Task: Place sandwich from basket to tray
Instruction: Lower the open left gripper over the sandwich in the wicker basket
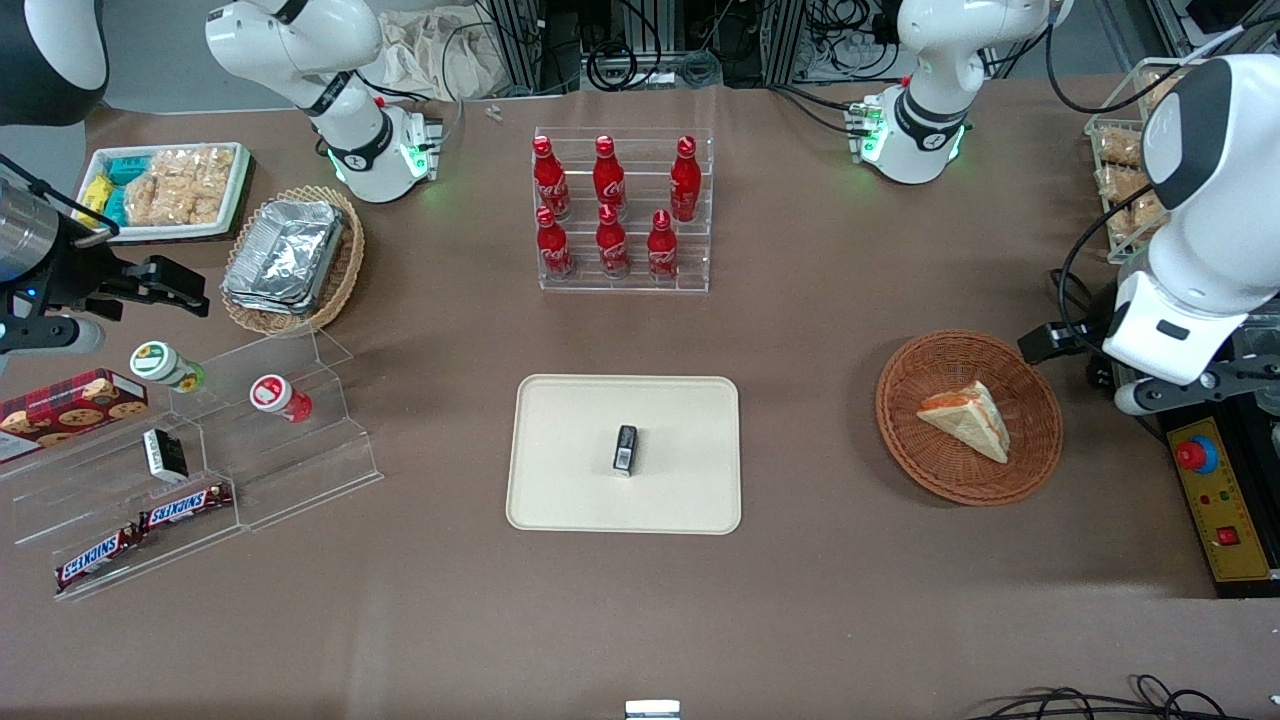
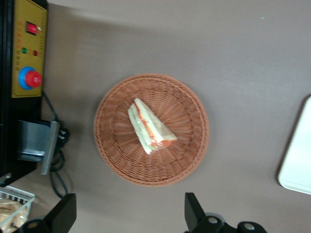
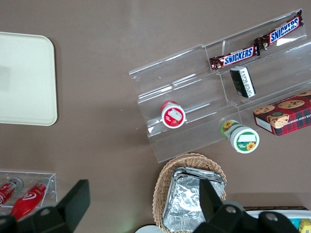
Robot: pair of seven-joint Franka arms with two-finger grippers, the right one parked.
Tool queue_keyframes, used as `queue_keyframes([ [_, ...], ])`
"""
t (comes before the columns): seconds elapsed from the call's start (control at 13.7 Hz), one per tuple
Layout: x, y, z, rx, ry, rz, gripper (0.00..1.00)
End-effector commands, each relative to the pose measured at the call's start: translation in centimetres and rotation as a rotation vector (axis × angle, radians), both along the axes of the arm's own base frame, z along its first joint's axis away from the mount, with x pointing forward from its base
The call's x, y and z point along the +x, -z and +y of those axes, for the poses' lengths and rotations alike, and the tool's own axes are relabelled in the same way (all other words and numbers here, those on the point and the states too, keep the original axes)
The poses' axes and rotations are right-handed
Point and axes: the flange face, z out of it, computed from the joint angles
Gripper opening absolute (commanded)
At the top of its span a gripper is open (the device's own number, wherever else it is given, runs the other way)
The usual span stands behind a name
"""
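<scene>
The sandwich (image 1: 968, 420) (image 2: 149, 128), a pale triangular wedge with orange and green filling on its edge, lies in the round reddish-brown basket (image 1: 900, 440) (image 2: 104, 141). My gripper (image 2: 129, 213) hangs open well above the table, just off the basket's rim toward the working arm's end, with nothing between its fingers. The arm's wrist (image 1: 1165, 335) shows beside the basket in the front view. The cream tray (image 1: 560, 500) (image 2: 297, 165) lies flat mid-table, beside the basket toward the parked arm's end. A small dark object (image 1: 625, 449) rests on it.
A yellow control box (image 1: 1215, 500) (image 2: 29, 53) with a red button sits close to the basket at the table's end. A clear rack of red cola bottles (image 1: 620, 210) stands farther from the front camera than the tray. Acrylic snack shelves (image 1: 200, 470) and a foil-container basket (image 1: 290, 260) lie toward the parked arm's end.
</scene>
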Motion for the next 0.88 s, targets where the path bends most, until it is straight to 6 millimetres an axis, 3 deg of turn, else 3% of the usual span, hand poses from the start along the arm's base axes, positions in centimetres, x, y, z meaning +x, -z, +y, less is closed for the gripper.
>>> queue_keyframes([
  [0.0,0.6,0.1,0.4,0.023,-0.01,0.014,1.0],
  [0.15,0.8,-0.6,0.0,0.021,-0.004,-0.002,1.0],
  [0.29,0.9,0.8,0.3,0.013,-0.065,0.024,1.0],
  [0.66,0.9,10.7,0.4,0.015,-0.446,-0.006,1.0],
  [0.8,0.8,14.3,2.1,0.006,-0.569,-0.014,1.0],
])
